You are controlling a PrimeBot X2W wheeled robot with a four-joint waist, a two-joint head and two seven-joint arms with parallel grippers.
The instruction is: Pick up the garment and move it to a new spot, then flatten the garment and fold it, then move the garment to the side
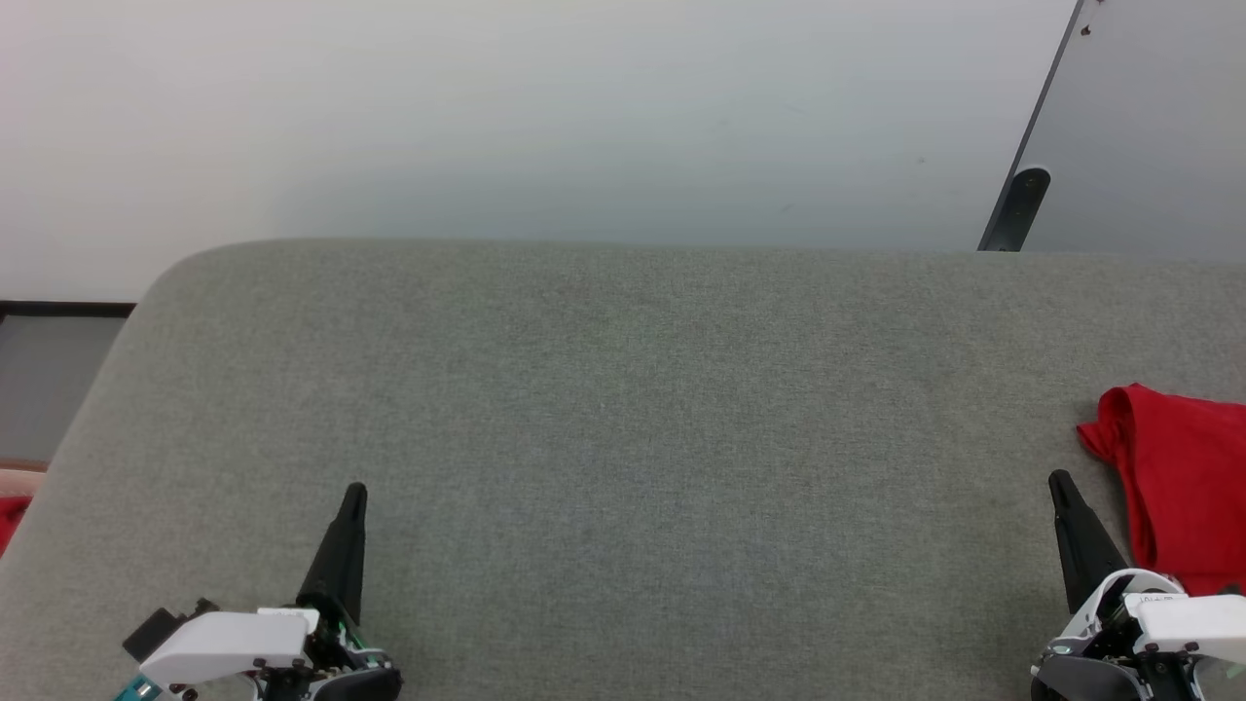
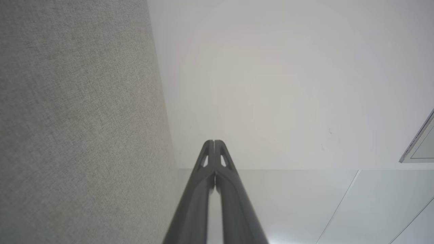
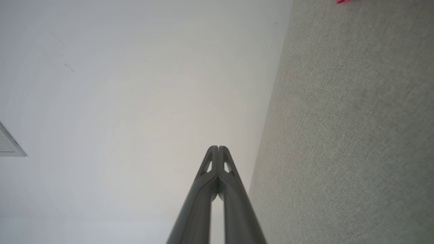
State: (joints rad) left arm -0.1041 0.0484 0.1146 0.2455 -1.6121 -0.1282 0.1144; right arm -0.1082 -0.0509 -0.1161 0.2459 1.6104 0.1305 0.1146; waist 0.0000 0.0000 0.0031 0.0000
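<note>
At right edge of grey surface (image 1: 623, 409), garment (image 1: 1183, 477) bunched. Left gripper (image 1: 355, 490), right gripper (image 1: 1057, 479) closed, empty; open right, pinch nearest fold.

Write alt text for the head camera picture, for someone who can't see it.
A red garment lies bunched at the right edge of a wide grey fabric-covered surface, cut off by the frame. The robot's left gripper and right gripper rest shut at the lower corners, fingers pointing up, the right one close beside the garment.
</note>
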